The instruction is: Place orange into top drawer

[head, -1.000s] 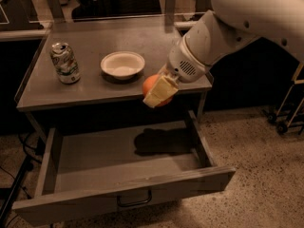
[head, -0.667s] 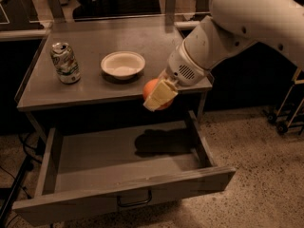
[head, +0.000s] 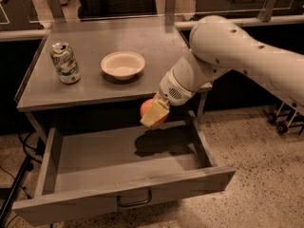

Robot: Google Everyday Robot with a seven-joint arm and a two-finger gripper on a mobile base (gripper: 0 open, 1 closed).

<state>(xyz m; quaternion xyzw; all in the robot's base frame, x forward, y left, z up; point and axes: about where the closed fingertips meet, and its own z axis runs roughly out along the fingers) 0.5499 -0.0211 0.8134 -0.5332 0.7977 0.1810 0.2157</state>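
Observation:
The orange (head: 146, 108) is held in my gripper (head: 153, 114), whose pale fingers (head: 155, 115) are closed around it. The gripper hangs just below the tabletop's front edge, over the right-middle part of the open top drawer (head: 118, 160). The drawer is pulled fully out; its inside shows nothing but the arm's shadow. Its flat front panel carries a dark wire handle (head: 134, 201). The white arm (head: 237, 56) reaches in from the upper right.
On the grey tabletop (head: 104, 51) stand a soda can (head: 65, 63) at the left and a white bowl (head: 122, 65) in the middle. Cables (head: 19, 175) run along the floor at the left. A wheeled base (head: 280, 120) stands at the right.
My gripper has moved down and slightly left with the orange, from the level of the tabletop's edge to just above the open drawer.

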